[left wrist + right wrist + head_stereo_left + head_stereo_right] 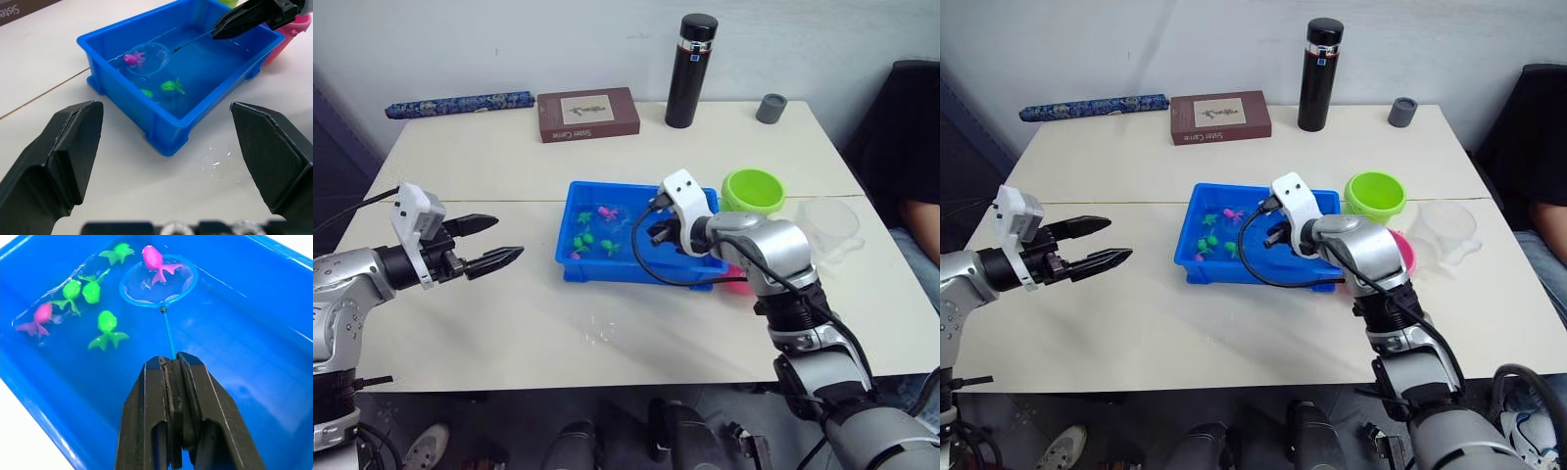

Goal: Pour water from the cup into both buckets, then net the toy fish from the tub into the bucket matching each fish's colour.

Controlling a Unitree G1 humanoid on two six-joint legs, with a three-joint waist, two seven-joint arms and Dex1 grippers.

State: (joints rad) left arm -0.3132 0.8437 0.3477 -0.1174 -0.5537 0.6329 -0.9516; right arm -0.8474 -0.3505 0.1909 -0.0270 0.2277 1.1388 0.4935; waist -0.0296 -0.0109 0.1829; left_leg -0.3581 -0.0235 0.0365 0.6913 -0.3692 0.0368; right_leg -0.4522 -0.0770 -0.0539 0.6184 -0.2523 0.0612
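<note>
Here, the right gripper (171, 363) is clamped on the net (157, 284) handle inside the blue tub (570, 269).

The net's hoop lies in the tub's water around a pink fish (155, 261); green fish (105, 325) and another pink fish (39, 317) float just beside the hoop. The left gripper (489, 243) hangs spread wide, well apart from the tub. The green bucket (753, 191) and pink bucket (1400, 250) stand just beside the tub, the clear cup (828, 221) beyond them.

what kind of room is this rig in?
Probably an office or lab room: pale tables pushed against a plain wall, with a boxed book, a black flask and a seated person alongside.
</note>
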